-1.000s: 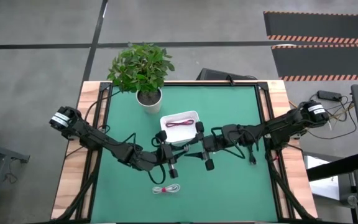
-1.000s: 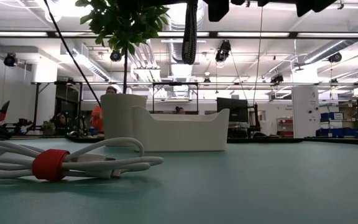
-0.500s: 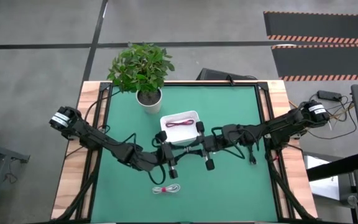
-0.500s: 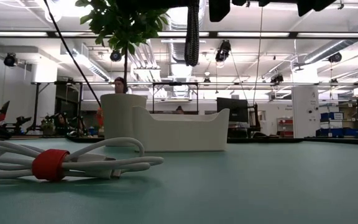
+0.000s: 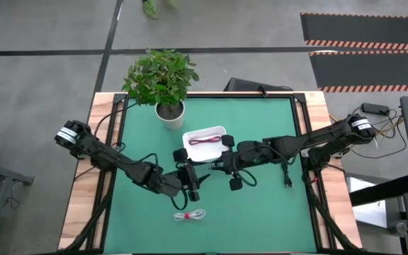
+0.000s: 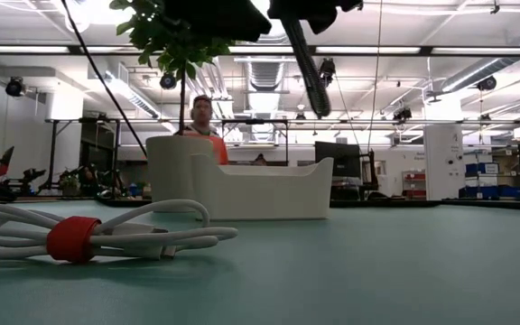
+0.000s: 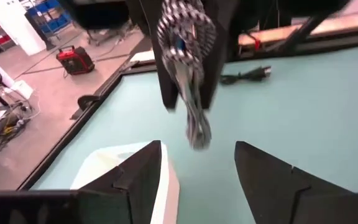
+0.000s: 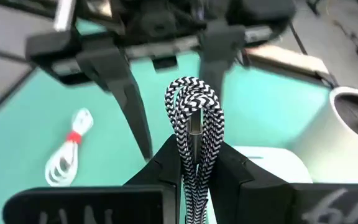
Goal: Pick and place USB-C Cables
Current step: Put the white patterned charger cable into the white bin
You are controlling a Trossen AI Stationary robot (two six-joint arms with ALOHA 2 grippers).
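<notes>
The silver-grey braided USB-C cable [image 8: 194, 118] is a small bundle, and my right gripper [image 8: 196, 152] is shut on it above the table's middle, just near of the white tray [image 5: 205, 142]. My left gripper [image 7: 197, 149] faces it from close by, open, with its fingers on either side of the cable's hanging end [image 7: 196, 127] and apart from it. A dark red cable [image 5: 204, 139] lies in the tray. The white cable with a red tie [image 5: 190, 214] lies flat on the mat toward the near edge. My right gripper pinches the braided bundle between its two fingers [image 8: 166, 162]. The looped end [image 8: 193, 93] sticks out past the fingertips. The fingers reach in from the table's right side. The bundle is lifted clear of the mat, and one end [image 6: 310, 68] hangs slanting below the gripper.
A potted plant in a white pot [image 5: 169, 112] stands behind the tray toward the far left. A black plug and wire [image 5: 287, 177] lie on the mat at the right. The green mat [image 5: 261, 212] is bare at the near right. A person stands in the room beyond the table.
My left gripper has opened and let go of the braided cable, and my right gripper has shut on it. The right gripper has barely moved from its place. The cable's hanging end, upright before, now slants.
</notes>
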